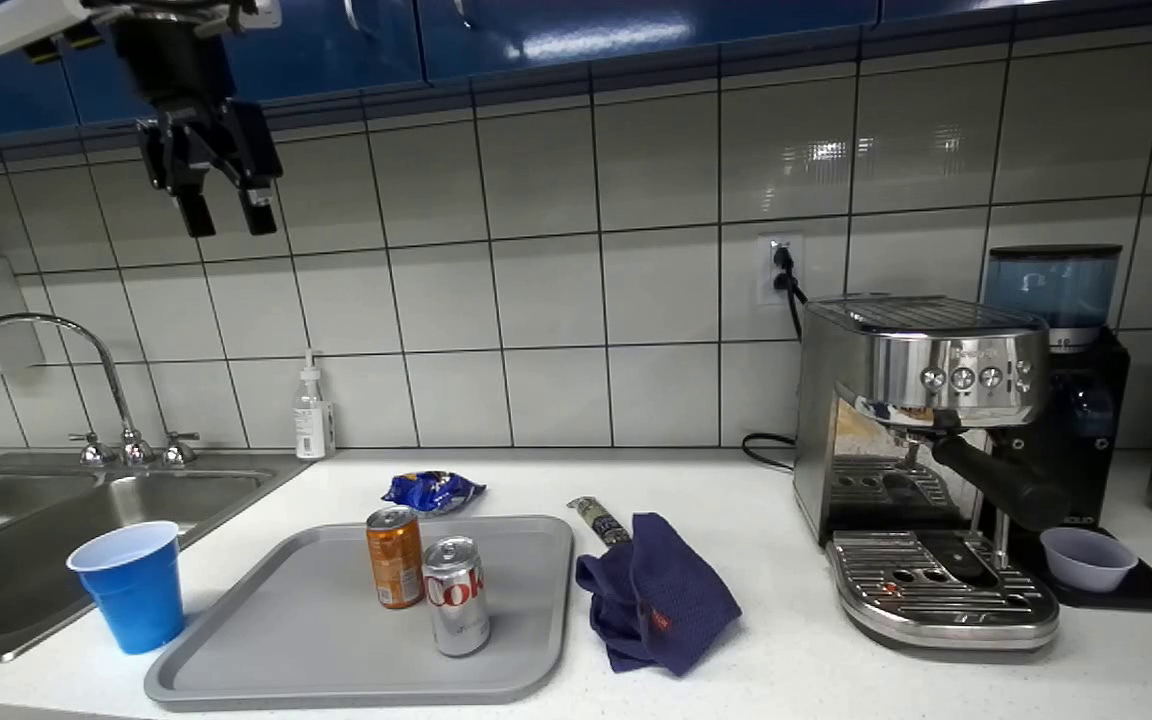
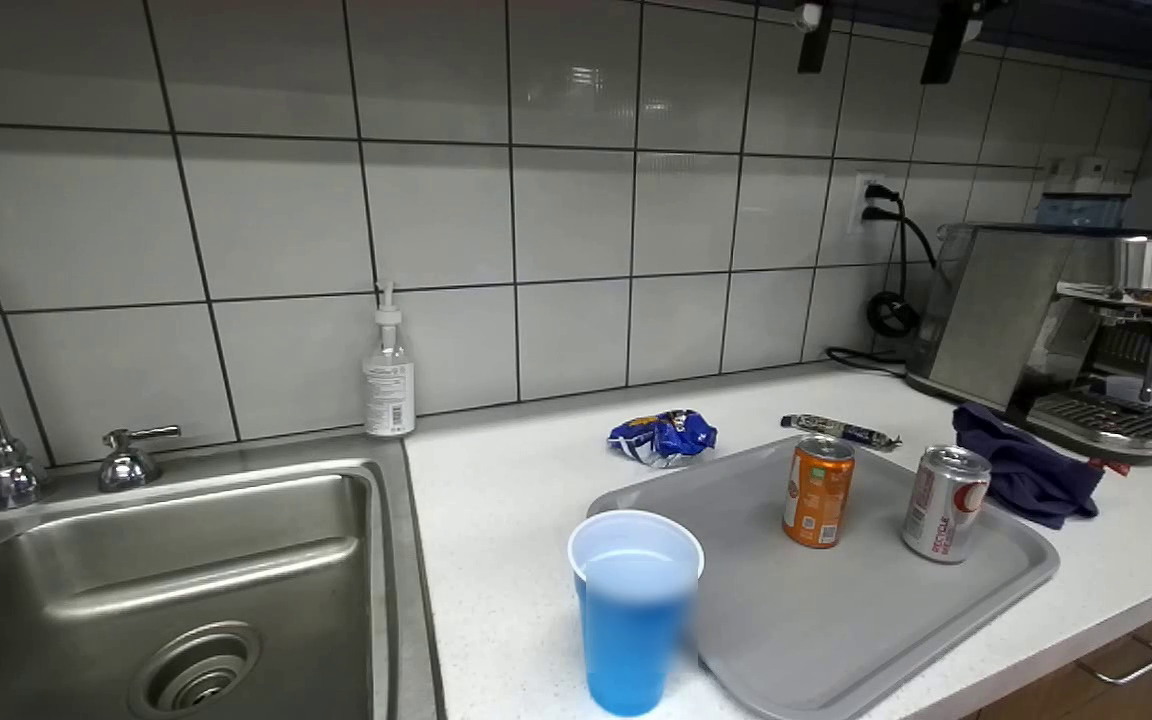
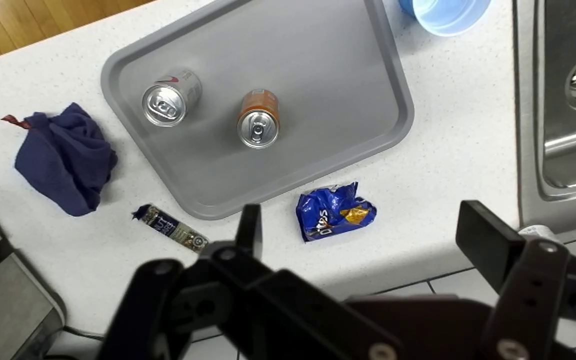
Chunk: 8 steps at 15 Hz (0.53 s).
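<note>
My gripper [image 1: 228, 215] is open and empty, high above the counter in front of the tiled wall. Its fingertips also show at the top edge of an exterior view [image 2: 876, 58]. In the wrist view the jaws [image 3: 362, 220] are wide apart. A crumpled blue chip bag [image 3: 335, 212] lies on the counter below, seen between the fingers. A grey tray [image 3: 338, 75] holds an upright orange can [image 3: 259, 117] and an upright silver can [image 3: 172, 97]. A wrapped nut bar [image 3: 173, 227] and a bunched dark blue cloth [image 3: 68, 157] lie beside the tray. A blue cup [image 1: 136, 590] stands at the tray's other side.
A steel sink [image 2: 236, 600] with a faucet [image 1: 86, 335] lies beside the cup. A pump bottle [image 1: 311, 415] stands by the wall. An espresso machine [image 1: 921, 370], a grinder [image 1: 1086, 400] and a small bowl [image 1: 1088, 560] stand past the cloth. Blue cabinets [image 1: 636, 35] hang overhead.
</note>
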Each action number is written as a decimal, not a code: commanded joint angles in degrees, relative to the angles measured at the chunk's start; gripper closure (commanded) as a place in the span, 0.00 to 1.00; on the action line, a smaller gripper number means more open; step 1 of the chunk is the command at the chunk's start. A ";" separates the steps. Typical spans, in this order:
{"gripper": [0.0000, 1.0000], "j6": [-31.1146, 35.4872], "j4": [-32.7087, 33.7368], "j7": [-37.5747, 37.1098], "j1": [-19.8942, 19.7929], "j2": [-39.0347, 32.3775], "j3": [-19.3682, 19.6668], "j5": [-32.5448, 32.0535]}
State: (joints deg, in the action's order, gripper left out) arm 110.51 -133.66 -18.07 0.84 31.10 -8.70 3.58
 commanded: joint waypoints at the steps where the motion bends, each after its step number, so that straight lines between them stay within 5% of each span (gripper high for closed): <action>1: 0.00 1.52 -1.85 0.36 -0.09 0.60 0.48 -1.02; 8: 0.00 4.40 -8.73 0.30 0.08 2.58 0.34 -2.43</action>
State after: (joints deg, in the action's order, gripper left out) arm 112.94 -138.68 -17.98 0.84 31.49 -8.25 2.21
